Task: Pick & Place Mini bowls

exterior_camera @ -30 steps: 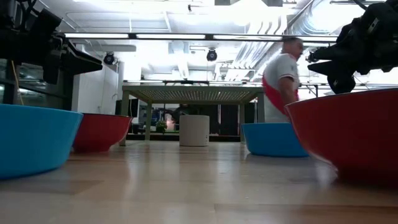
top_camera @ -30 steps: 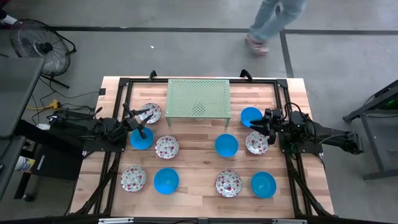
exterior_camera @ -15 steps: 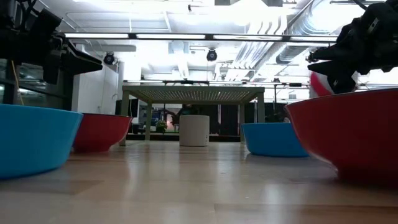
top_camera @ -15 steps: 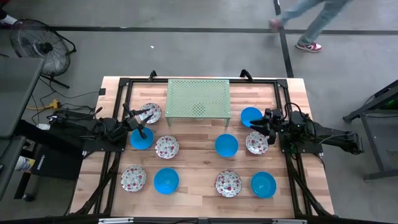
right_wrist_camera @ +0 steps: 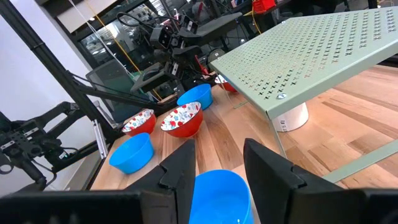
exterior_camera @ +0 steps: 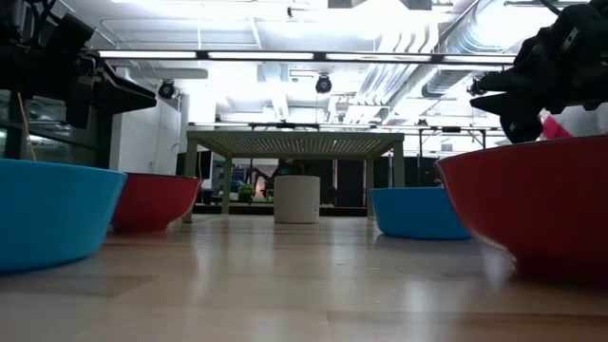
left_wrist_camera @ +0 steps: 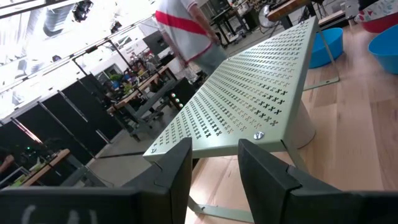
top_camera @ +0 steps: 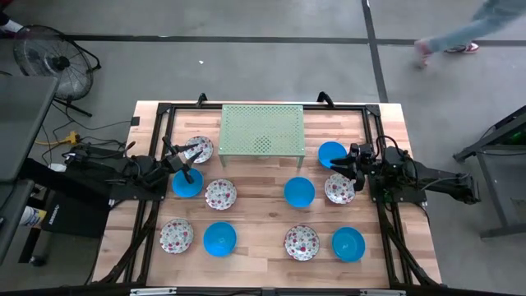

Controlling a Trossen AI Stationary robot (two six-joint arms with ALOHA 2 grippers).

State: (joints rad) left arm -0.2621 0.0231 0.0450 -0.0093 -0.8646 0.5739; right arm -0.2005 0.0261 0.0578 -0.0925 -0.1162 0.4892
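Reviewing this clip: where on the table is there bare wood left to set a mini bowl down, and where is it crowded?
Bare wood: the middle strip in front of the green rack, between the floral bowl and the blue bowl; also between the front blue bowl and front floral bowl. Crowded: around the left gripper and right gripper.

Ten mini bowls sit upright and apart on the table, five solid blue and five white with red-pink floral speckle. In the high view, a floral bowl lies at upper left and a blue bowl at upper right. Across the middle of the frame run a blue bowl, floral, blue and floral. Along the bottom run floral, blue, floral and blue
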